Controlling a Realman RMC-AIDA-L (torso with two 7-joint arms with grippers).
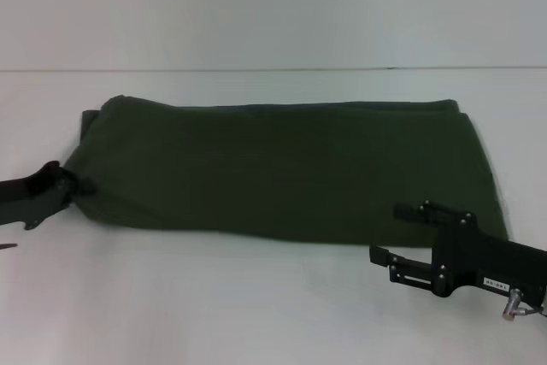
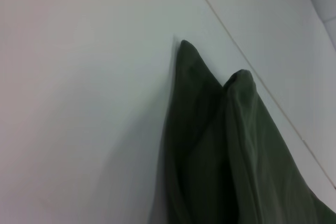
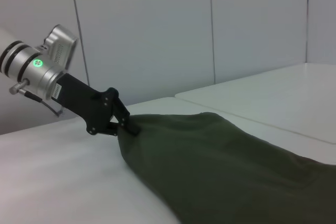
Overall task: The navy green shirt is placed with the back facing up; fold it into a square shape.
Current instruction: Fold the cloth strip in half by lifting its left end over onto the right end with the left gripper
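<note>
No readable text, labels or numbers anywhere.

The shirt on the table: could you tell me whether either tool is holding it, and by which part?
The left tool pinches the navy green shirt at its left end. The right tool is open beside the near right corner, holding nothing.

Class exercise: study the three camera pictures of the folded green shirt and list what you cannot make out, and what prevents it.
- Underside of the dark olive-green cotton shirt: hidden in all views, pressed against the white table.
- Shirt's right-hand end: right wrist view, cut off by the picture's edge.
- Left gripper: fingers pinch the shirt's left end; their tips are buried in cloth.
- Right gripper: open beside the near right corner; whether it touches cloth is unclear.
</note>
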